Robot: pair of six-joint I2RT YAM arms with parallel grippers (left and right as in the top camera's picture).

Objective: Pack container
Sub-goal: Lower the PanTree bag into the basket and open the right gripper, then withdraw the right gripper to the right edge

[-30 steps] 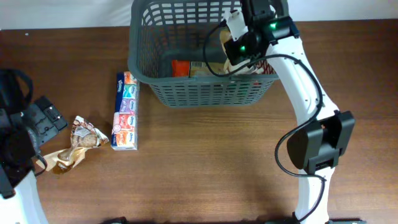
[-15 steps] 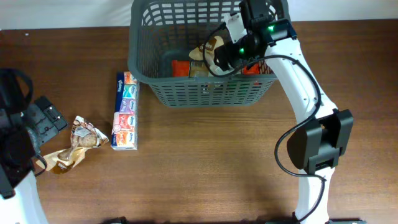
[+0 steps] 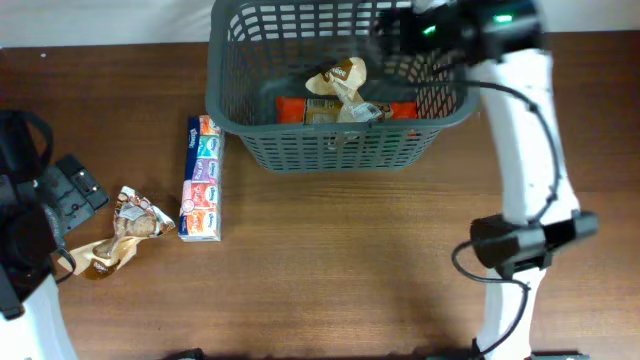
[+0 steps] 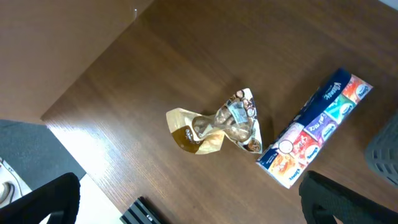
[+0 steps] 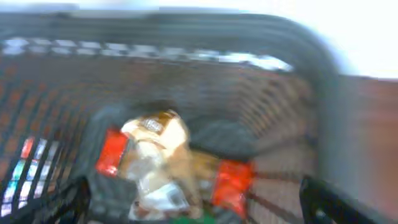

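The container, a dark grey lattice basket [image 3: 330, 150], stands at the table's far middle. In it a tan snack bag [image 3: 342, 84] lies on red packages [image 3: 295, 110]. My right gripper [image 3: 395, 35], blurred by motion, hovers above the basket's right side. In the right wrist view it [image 5: 199, 205] is open over the tan bag [image 5: 158, 146], holding nothing, with the basket's rim [image 5: 186, 22] behind. My left gripper [image 3: 72, 188] is open at the table's left edge. In its wrist view it [image 4: 193, 208] is empty, short of a crumpled snack bag [image 4: 221, 124] and a tissue pack [image 4: 314, 127].
The crumpled brown snack bag [image 3: 125, 235] and the long multicoloured tissue pack [image 3: 203, 178] lie on the wooden table left of the basket. The right arm's base [image 3: 515, 245] stands at the right. The basket's corner [image 4: 387, 149] shows at the left wrist view's edge.
My right gripper opened and let go of the tan bag, which now lies in the basket. The right arm then swung up and to the right. The left arm stayed put.
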